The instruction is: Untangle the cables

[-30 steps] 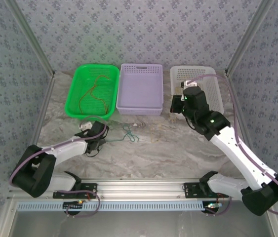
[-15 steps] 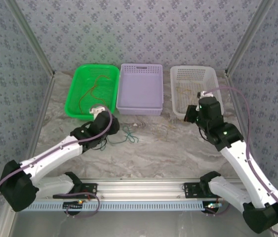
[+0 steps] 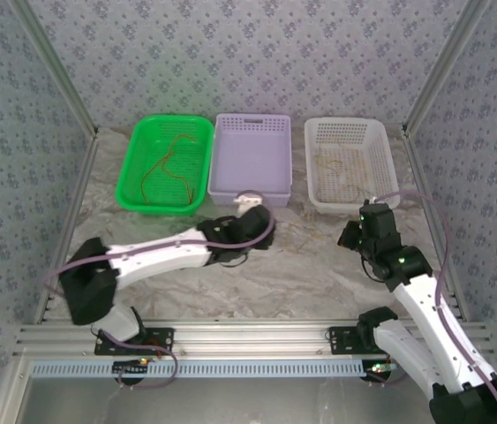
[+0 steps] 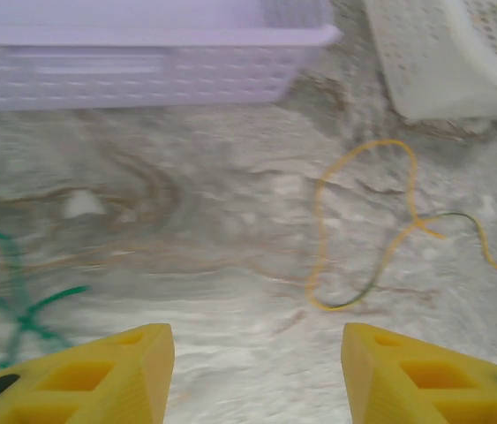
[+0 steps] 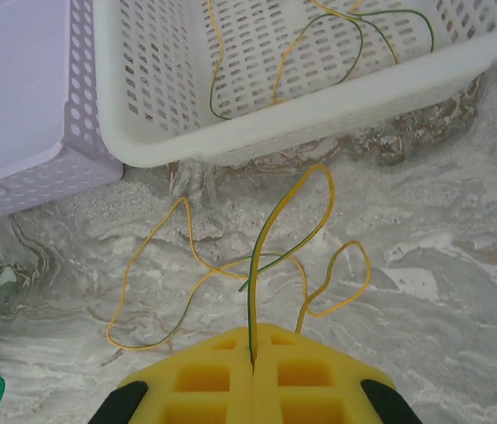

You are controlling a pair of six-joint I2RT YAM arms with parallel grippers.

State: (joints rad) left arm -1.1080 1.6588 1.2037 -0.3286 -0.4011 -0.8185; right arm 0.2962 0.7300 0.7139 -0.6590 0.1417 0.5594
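left gripper (image 4: 257, 353) now sits before the purple basket (image 4: 142, 62), jaws apart near the green cable (image 4: 18, 309); right gripper (image 5: 252, 353), drawn back, pinches a yellow cable (image 5: 270, 225).

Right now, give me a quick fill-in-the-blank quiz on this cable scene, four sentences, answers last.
1. The orange cable lies in the ___ basket.
2. The right claw is ___ on a yellow-green cable.
3. The left claw is ___, holding nothing.
4. The middle basket is ___ in colour.
Answers: green; shut; open; purple.
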